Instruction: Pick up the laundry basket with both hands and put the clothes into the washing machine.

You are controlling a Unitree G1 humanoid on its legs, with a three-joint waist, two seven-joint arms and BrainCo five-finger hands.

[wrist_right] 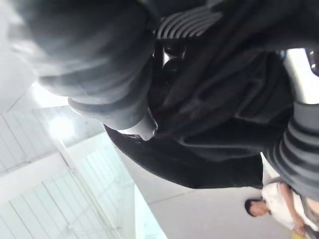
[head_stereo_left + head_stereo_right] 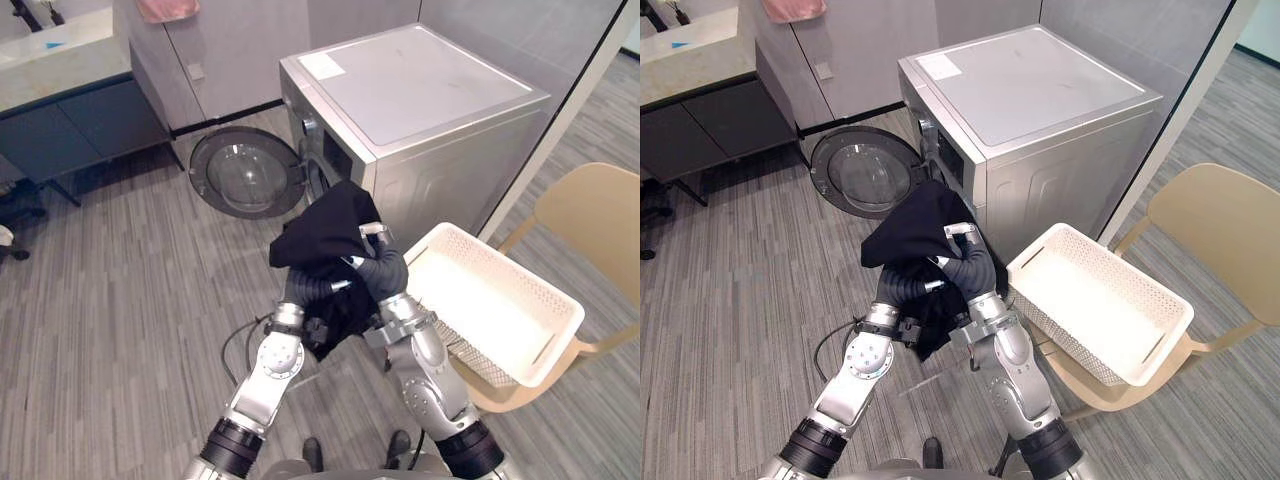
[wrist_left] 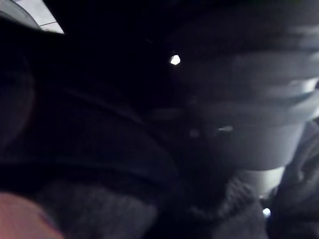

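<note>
Right hand [image 2: 385,270] grips the black garment [image 2: 325,225]; left hand [image 2: 298,290] is buried in it, grip unclear

Clothes [image 2: 325,225] hang before the washing machine [image 2: 420,100], door [image 2: 245,172] swung left, basket [image 2: 480,300] close at right.

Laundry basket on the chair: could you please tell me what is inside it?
Only its bare white floor and perforated walls show inside the laundry basket; no clothes visible. Its near wall covers a strip of the floor. The black garment hangs outside, before the washing machine.
</note>
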